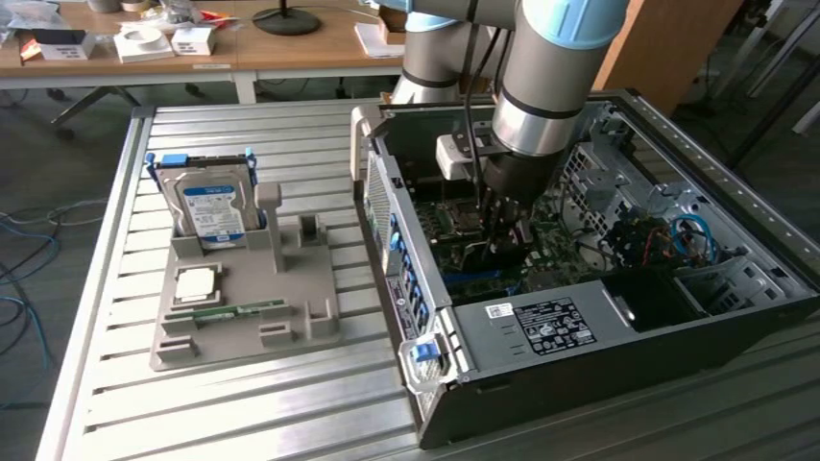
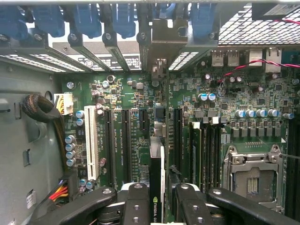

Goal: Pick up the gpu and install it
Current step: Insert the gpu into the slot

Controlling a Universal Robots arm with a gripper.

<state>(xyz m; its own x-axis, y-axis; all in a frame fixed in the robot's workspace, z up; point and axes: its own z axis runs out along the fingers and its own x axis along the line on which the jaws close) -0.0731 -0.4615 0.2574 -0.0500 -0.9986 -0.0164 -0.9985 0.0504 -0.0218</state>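
Gripper [image 2: 161,208] jaws clamped on gpu [image 2: 156,176], edge-on over mobo [image 2: 126,98], long axis toward rear slot covers [image 2: 96,47].

- My gripper [image 2: 158,206] hangs deep inside the open computer case [image 1: 577,394]. Walls stand on every side, and the only free way is the open top.
- The gpu [image 2: 157,178] clamped in it stands edge-on in a narrow lane between 2 black slots on the motherboard [image 2: 187,89].
- An upright memory stick [image 2: 196,150] and the CPU socket [image 2: 253,173] crowd 1 side, a cable bundle [image 2: 42,110] the other.
- Blue clips [image 2: 124,18] and the rear brackets close the far end.
- Outside, the slatted surface [image 1: 256,413] around the gray holder [image 1: 301,298] lies open.
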